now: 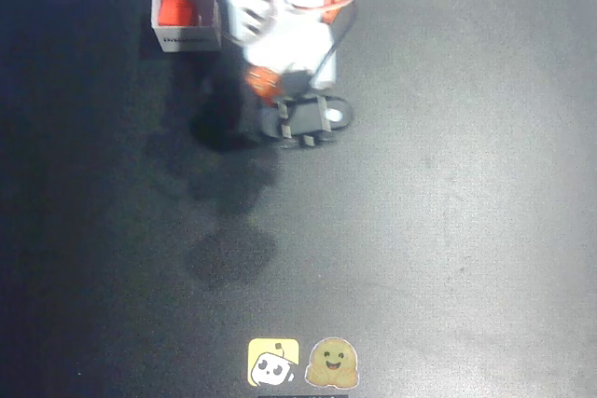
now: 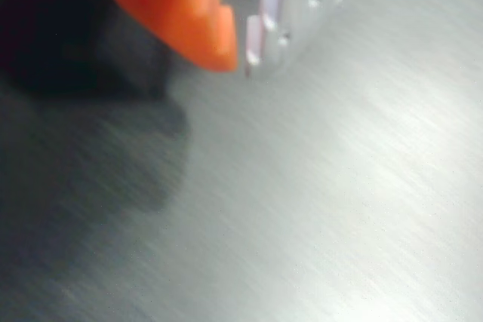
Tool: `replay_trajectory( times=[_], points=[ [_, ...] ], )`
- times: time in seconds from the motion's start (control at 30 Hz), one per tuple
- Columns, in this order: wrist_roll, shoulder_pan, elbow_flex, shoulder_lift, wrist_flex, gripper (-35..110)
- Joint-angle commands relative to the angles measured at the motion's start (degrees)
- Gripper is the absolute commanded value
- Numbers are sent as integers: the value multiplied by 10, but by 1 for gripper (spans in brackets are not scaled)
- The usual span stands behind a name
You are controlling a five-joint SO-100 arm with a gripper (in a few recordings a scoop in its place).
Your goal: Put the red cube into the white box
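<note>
The red cube [image 1: 175, 11] lies inside the white box [image 1: 189, 40], which stands left of centre near the far edge of the dark table in the overhead view with dark lettering on its near wall. My gripper [image 1: 266, 89] hangs to the right of the box and a little nearer, apart from it. In the wrist view the orange finger [image 2: 189, 13] and the white finger [image 2: 275, 28] of my gripper [image 2: 243, 54] meet at their tips with nothing between them, over bare blurred table.
The arm's white body [image 1: 284, 6] with orange parts rises at the top centre. Two stickers [image 1: 303, 363] lie at the table's near edge. The dark mat [image 1: 448, 212] stretches bare to the right and front.
</note>
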Motion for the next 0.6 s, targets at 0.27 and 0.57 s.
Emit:
replay_trajectory(
  times=[0.27,0.57],
  points=[
    [32,31,211,273,-21,0],
    [20,59,345,472,41,0]
  ],
)
